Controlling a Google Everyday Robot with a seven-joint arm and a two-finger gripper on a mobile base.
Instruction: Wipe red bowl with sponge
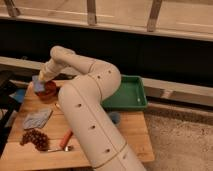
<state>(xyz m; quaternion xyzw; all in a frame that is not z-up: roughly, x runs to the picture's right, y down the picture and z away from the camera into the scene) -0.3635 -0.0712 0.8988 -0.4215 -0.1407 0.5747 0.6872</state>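
I can read no text, label, brand, number or sign on anything here. My gripper sits at about ten o'clock on the table, over the red bowl, with the sponge at its tip.

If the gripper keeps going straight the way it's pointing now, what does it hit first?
Most likely the blue sponge at its tip, then the red bowl directly below. The gripper points down-left over the bowl at the wooden table's far-left corner; depth is unclear.
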